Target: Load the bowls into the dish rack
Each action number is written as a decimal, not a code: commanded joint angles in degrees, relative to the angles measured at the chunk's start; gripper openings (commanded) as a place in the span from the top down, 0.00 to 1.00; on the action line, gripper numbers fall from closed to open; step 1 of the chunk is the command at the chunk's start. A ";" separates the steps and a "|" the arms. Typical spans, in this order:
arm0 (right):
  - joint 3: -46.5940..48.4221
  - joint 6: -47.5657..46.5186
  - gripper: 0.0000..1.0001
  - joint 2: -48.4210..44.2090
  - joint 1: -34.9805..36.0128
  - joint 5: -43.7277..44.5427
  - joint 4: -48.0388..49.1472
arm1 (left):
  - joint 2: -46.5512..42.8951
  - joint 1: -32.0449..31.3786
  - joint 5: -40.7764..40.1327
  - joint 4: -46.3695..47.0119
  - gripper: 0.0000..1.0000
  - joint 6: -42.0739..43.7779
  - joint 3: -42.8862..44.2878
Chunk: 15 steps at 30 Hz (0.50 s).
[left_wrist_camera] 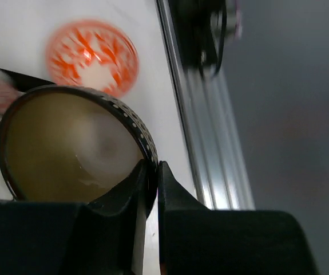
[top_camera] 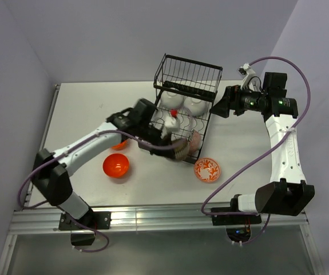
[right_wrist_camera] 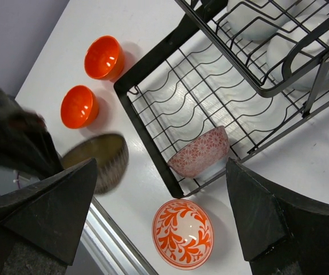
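Brown bowl (left_wrist_camera: 67, 149): held tilted, just beside the near edge of the dish rack (right_wrist_camera: 147, 146).
Left jaws: pinched on the bowl's dark rim, one finger inside, one outside.
Right jaws: spread wide, nothing held, right of the rack.
Handling: judged stiff, glazed, slippery and breakable.
Hold: the rim is best taken, with the wall clamped between the jaws.
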 commanded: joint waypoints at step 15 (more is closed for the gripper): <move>5.12 0.21 0.00 3.07 -3.57 -1.81 -2.48 | 10.43 19.01 -6.27 120.46 1.00 -121.68 -26.13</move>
